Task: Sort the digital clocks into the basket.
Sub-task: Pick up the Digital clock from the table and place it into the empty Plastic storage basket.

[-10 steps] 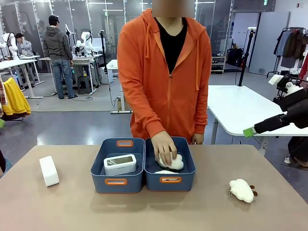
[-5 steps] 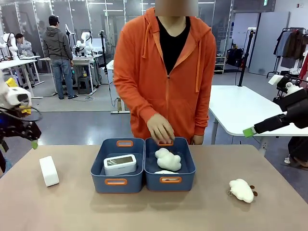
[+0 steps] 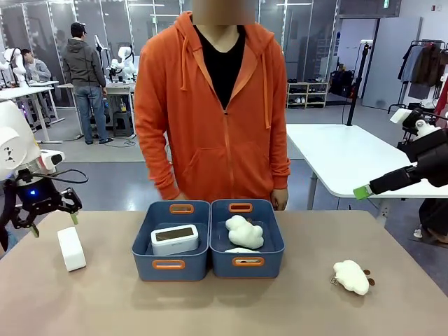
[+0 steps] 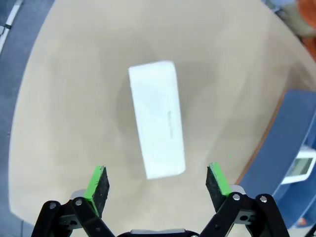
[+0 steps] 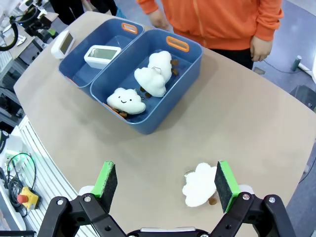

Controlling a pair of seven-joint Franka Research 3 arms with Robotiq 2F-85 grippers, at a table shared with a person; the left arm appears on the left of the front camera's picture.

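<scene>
Over the tan lab table (image 3: 280, 308), left claw (image 4: 157, 182), above a clock (image 4: 157, 118), and right claw (image 5: 166, 180) are gaping empty; right wrist view is catching a smiling plush (image 5: 126, 101).

White clock (image 3: 71, 248), blue-grey basket (image 3: 190, 268), cream plush toy (image 3: 351, 276), orange hoodie (image 3: 210, 133)

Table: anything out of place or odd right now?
One digital clock stands on edge on the table at the robot's left, outside the basket that holds the other clock; the open left tool hovers over it. One plush toy lies loose on the table at the right. Nothing spilled or damaged.
</scene>
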